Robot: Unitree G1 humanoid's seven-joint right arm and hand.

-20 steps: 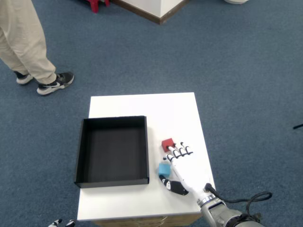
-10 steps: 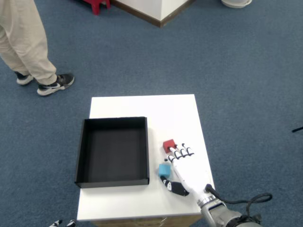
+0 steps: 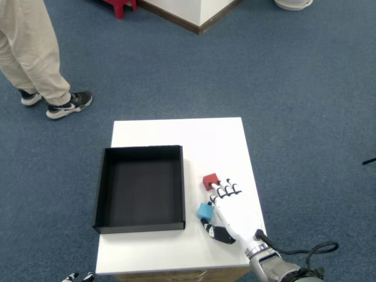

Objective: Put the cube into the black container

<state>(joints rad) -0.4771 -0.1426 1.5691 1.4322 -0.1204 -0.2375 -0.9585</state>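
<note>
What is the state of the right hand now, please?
Right hand: open, holding nothing; fingers by the red cube, thumb by the blue cube.

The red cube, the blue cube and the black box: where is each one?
red cube [image 3: 209, 180], head view, top face.
blue cube [image 3: 205, 210], head view, top face.
black container [image 3: 139, 226], head view, near wall.

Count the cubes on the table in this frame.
2. The red cube sits at the right hand's fingertips; the blue cube lies beside its thumb. None in the black container.
</note>
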